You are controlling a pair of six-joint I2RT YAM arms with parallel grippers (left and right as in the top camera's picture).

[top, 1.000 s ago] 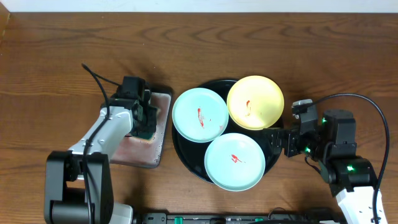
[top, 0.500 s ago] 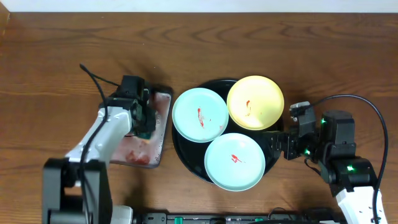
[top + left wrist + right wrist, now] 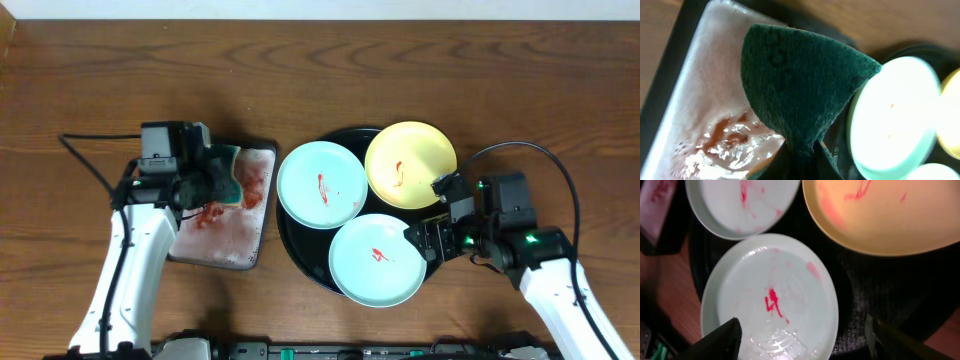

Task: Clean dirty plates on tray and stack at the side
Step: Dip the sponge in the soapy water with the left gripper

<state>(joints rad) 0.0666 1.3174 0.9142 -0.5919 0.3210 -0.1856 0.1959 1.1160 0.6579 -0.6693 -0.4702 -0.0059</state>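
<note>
Three plates lie on the round black tray (image 3: 288, 243): a mint plate (image 3: 321, 184) at the left, a yellow plate (image 3: 410, 164) at the back right and a mint plate (image 3: 378, 259) at the front, each with a red smear. My left gripper (image 3: 212, 177) is shut on a dark green sponge (image 3: 230, 176) and holds it above the rectangular tray, left of the left mint plate. In the left wrist view the sponge (image 3: 800, 85) fills the jaws (image 3: 800, 156). My right gripper (image 3: 805, 345) is open, its fingers on either side of the front mint plate's (image 3: 770, 295) right edge.
The smaller rectangular tray (image 3: 225, 240) with a wet pinkish inside and red smears lies left of the round tray. Bare wooden table (image 3: 320, 70) lies behind and around both. The yellow plate (image 3: 890, 215) and the round tray's floor (image 3: 880, 290) show in the right wrist view.
My left arm swung out to the left and lifted the sponge off the rectangular tray, uncovering its red smears. My right gripper moved left to the front mint plate's edge.
</note>
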